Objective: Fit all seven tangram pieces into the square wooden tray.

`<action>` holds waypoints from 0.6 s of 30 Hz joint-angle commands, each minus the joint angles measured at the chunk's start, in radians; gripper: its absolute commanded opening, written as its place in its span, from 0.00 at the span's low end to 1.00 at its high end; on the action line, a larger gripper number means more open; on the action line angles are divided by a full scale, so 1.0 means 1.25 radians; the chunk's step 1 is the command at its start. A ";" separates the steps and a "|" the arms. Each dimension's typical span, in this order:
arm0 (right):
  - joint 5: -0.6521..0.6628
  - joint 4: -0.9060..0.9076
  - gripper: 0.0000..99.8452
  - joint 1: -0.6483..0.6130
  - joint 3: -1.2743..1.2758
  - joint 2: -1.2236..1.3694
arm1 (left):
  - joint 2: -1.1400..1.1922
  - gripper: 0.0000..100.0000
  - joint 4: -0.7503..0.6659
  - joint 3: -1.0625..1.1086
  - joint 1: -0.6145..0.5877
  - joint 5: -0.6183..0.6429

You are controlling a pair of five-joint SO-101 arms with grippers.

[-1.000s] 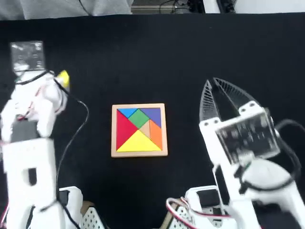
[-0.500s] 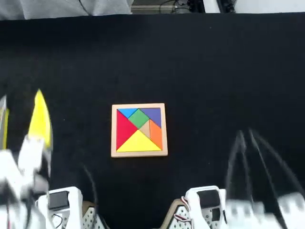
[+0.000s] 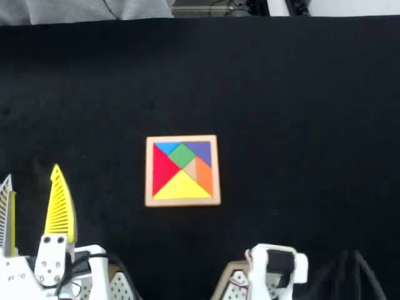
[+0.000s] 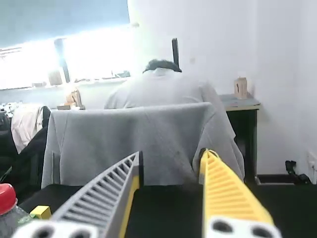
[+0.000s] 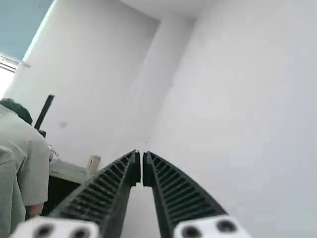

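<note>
Standing spread and empty, the left fingers sat high above the near edge of the bench; the right fingers were pressed together on nothing. The step looked like parking clear, best done by holding both arms well apart from the square wooden tray at mid-bench. Counted: one tray, seven tangram pieces, all seated inside it; two arms.

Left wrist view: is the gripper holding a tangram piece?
No, the left gripper stands open, and only the room behind shows between its jaws.
</note>
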 commanded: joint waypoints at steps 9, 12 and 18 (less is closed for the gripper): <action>-0.163 -0.103 0.12 0.016 0.528 -0.063 | 0.001 0.20 -0.433 0.787 0.001 -0.005; -0.162 -0.189 0.12 0.016 0.717 -0.063 | 0.001 0.20 -0.579 0.938 0.001 -0.006; -0.162 -0.355 0.12 -0.066 0.997 -0.063 | 0.029 0.20 -0.566 0.943 0.077 -0.002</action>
